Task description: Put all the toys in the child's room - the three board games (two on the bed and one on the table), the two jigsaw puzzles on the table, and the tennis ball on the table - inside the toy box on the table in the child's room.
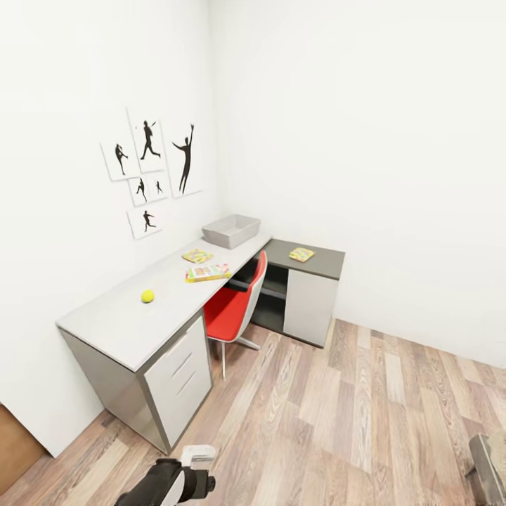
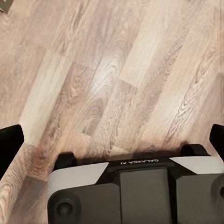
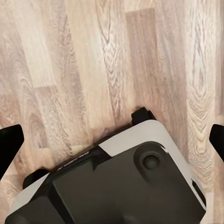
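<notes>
You get bright, even, soft light with no glare. The white walls [image 1: 365, 140] nearly wash out at the top of the frame. Faint shadows sit under the desk [image 1: 126, 316]; straight lines bend toward the head view's edges.

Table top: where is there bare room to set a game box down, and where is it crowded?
Bare patches on the table: the near end, from the tennis ball to the corner, and along the wall. Crowded at the far end: a board game, a jigsaw puzzle and the toy box.
</notes>
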`<state>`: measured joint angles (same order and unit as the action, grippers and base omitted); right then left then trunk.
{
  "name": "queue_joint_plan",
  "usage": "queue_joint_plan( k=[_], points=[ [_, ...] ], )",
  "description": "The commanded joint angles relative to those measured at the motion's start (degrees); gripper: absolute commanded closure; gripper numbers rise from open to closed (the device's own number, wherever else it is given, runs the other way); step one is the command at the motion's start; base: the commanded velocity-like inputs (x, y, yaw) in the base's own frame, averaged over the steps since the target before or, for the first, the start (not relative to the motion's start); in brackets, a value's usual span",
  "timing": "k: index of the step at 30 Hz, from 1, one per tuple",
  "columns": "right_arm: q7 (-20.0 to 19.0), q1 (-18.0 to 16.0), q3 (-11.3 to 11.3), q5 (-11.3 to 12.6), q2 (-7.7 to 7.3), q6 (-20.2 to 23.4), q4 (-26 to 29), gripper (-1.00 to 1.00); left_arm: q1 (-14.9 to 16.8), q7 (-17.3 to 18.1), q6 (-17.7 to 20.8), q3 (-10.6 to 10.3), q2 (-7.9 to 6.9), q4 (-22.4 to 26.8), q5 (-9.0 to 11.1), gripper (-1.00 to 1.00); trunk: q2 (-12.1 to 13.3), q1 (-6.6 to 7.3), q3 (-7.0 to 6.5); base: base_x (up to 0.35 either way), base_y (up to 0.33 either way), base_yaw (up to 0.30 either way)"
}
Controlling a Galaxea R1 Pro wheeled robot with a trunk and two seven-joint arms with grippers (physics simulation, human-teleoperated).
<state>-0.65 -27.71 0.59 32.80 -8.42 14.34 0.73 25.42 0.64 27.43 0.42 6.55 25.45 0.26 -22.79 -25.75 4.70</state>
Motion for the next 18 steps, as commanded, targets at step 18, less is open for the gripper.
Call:
queue_joint_plan(
  k=[18],
  points=[
    [-8.4,0.0,-0.5,-0.4,0.07,0.3,0.1,-1.0,0.2,2.6,0.0,0.3,0.77,-0.1,0.1,-1.0,-0.1,-0.03,1.53,0.0,0.0,-0.097]
  ],
)
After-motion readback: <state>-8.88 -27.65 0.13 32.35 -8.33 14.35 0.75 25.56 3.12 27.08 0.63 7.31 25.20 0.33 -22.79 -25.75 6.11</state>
